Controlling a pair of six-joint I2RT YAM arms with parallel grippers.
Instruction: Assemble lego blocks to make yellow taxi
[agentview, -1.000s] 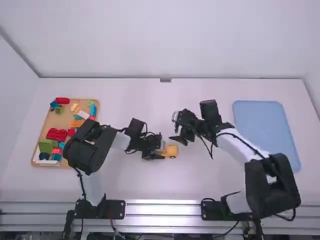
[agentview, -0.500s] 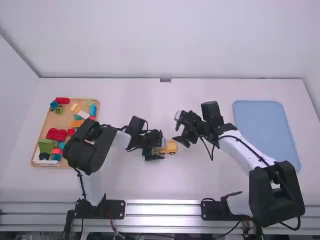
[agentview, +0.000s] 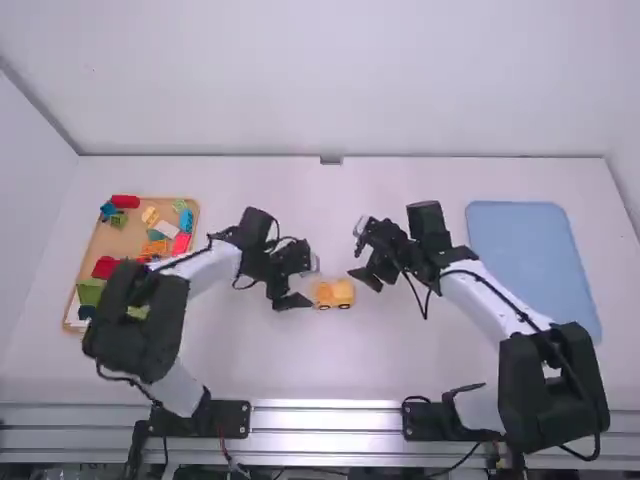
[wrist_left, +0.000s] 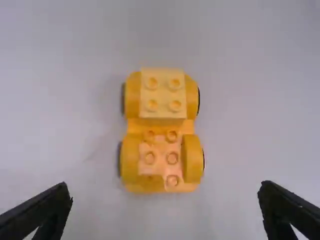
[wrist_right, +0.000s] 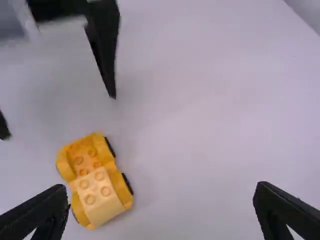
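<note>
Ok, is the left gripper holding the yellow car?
No: the left gripper stands wide open, and the yellow car sits on the table, touching neither of its fingers.

The white counter (agentview: 330, 215) carries a tan wooden tray (agentview: 113, 243) on its left side and a flat, round-cornered blue mat or tray (agentview: 530, 260) on its right. Well apart from both, near the middle, a yellow toy car (agentview: 334, 293) sits upright on its wheels, its length running left to right.

The yellow car (agentview: 334, 293) stands upright on dark wheels (wrist_right: 128, 183), well in from the table's (agentview: 400, 370) near edge and lengthwise along it. A paler four-stud block (wrist_left: 162, 95) caps its right end; the left end's studs (wrist_left: 172, 158) are bare.
</note>
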